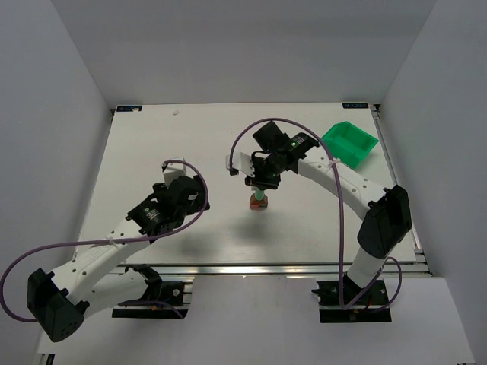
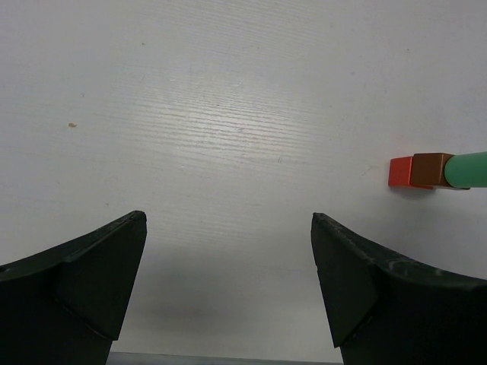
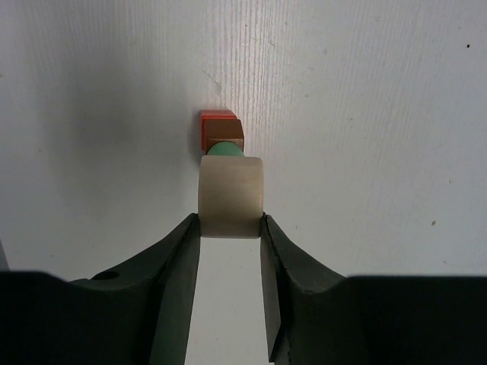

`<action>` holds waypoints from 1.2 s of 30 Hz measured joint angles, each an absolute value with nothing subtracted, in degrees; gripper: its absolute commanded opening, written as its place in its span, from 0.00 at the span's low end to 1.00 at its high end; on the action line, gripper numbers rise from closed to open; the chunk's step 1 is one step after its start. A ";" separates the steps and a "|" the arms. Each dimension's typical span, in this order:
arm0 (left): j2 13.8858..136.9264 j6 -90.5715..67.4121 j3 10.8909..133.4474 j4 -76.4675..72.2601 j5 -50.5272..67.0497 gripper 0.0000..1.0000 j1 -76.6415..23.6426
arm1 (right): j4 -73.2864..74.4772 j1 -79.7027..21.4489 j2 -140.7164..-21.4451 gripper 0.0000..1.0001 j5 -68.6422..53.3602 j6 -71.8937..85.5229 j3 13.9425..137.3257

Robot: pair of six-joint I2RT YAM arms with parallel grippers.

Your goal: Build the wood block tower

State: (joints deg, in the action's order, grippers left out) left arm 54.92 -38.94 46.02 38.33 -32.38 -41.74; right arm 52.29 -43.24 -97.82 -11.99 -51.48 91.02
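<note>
The wood block tower (image 1: 258, 201) stands upright near the middle of the white table (image 1: 152, 152), a little right of centre, and shows 4 pieces in 1 straight column. A red block (image 3: 217, 118) forms the base, flat on the surface. A brown block (image 3: 226, 135) of about the same width sits squarely on it. Above that comes a green cylinder (image 3: 228, 150), standing on end. A cream rounded piece (image 3: 230, 198), wider than the green one, tops the stack in line with it, clamped on both sides by the fingers of the right gripper (image 3: 230, 224).
</note>
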 measured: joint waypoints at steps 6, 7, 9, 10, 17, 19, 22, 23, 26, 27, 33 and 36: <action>55.18 -38.37 46.02 38.28 -32.45 0.98 -41.74 | 50.92 -43.24 -98.50 0.24 -11.75 -51.51 90.11; 55.16 -38.35 46.02 38.30 -32.45 0.98 -41.76 | 50.76 -43.24 -98.67 0.24 -11.70 -51.51 90.08; 55.07 -38.35 46.02 38.33 -32.47 0.98 -41.74 | 50.43 -43.24 -98.87 0.24 -11.31 -51.51 89.93; 54.98 -38.35 46.02 38.33 -32.49 0.98 -41.76 | 50.30 -43.24 -98.87 0.24 -11.14 -51.51 89.73; 54.65 -38.33 46.02 38.35 -32.62 0.98 -41.74 | 49.32 -43.24 -98.89 0.25 -9.76 -51.53 88.44; 54.65 -38.33 46.02 38.35 -32.62 0.98 -41.74 | 49.32 -43.24 -98.89 0.25 -9.43 -51.53 88.18; 54.65 -38.33 46.02 38.33 -32.62 0.98 -41.74 | 49.15 -43.24 -98.89 0.26 -9.30 -51.53 88.18; 54.65 -38.33 46.02 38.33 -32.62 0.98 -41.74 | 49.15 -43.24 -98.89 0.26 -9.28 -51.53 88.18; 54.65 -38.17 46.02 38.33 -32.60 0.98 -41.74 | 49.10 -43.24 -98.89 0.28 -9.23 -51.53 88.18; 54.65 -38.13 46.02 38.33 -32.60 0.98 -41.74 | 49.12 -43.24 -98.89 0.29 -9.23 -51.53 88.16; 54.65 -37.91 46.02 38.33 -32.60 0.98 -41.74 | 49.10 -43.24 -98.89 0.35 -9.19 -51.53 88.16; 54.68 -37.87 46.02 38.30 -32.60 0.98 -41.76 | 48.86 -43.24 -98.89 0.37 -9.19 -51.53 87.92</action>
State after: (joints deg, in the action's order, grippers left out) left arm 54.68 -37.87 46.02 38.30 -32.60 -41.76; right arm 48.86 -43.24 -98.89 -9.19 -51.53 87.92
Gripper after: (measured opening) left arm 0.982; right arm 0.395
